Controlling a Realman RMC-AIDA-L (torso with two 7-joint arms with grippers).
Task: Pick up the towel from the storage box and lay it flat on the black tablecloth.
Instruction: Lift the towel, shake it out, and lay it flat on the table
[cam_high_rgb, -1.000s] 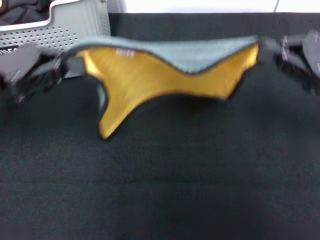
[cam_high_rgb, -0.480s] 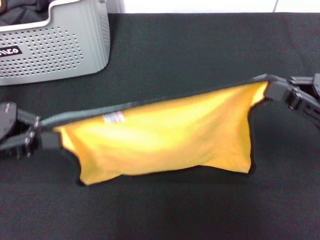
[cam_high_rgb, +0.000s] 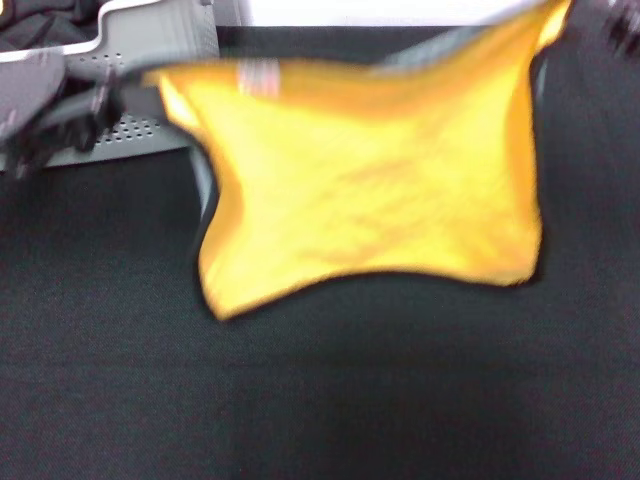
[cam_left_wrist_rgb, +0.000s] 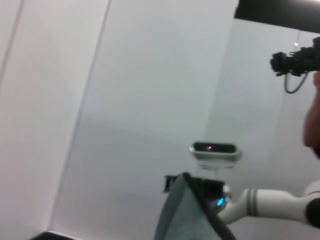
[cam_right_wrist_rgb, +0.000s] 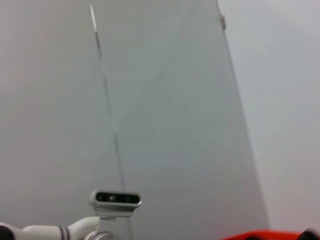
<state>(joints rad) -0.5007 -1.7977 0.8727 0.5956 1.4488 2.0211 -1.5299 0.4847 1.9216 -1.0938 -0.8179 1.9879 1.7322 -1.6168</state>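
1. Head view shows the storage box (cam_high_rgb: 150, 40), a light grey perforated basket, at the far left corner of the surface; a dark bundle of cloth (cam_high_rgb: 45, 22) lies inside it, showing over its rim.
2. The towel (cam_high_rgb: 370, 175) is out of the box, held up in the air over the black tablecloth (cam_high_rgb: 330, 400), spread wide with its bright yellow-orange face toward the head camera.
3. Its top edge is stretched between the two arms, while the lower edge hangs free above the tablecloth in a wavy line, with black stitched edging visible along the bottom and sides.
4. A small white tag (cam_high_rgb: 258, 75) sits near the top edge toward the left corner, and a strip of the grey-green face shows where the top edge folds over.
5. The left gripper (cam_high_rgb: 120, 85) is in front of the storage box, its jaws clenched on the towel's upper left corner.
6. The right gripper (cam_high_rgb: 620, 25) sits at the far right edge of the head view, mostly cut off; the towel's upper right corner reaches up to it, and its jaws are clenched on it.
7. Left wrist view shows the grey-green face of the towel with its black edging rising against a pale wall (cam_left_wrist_rgb: 125, 100).
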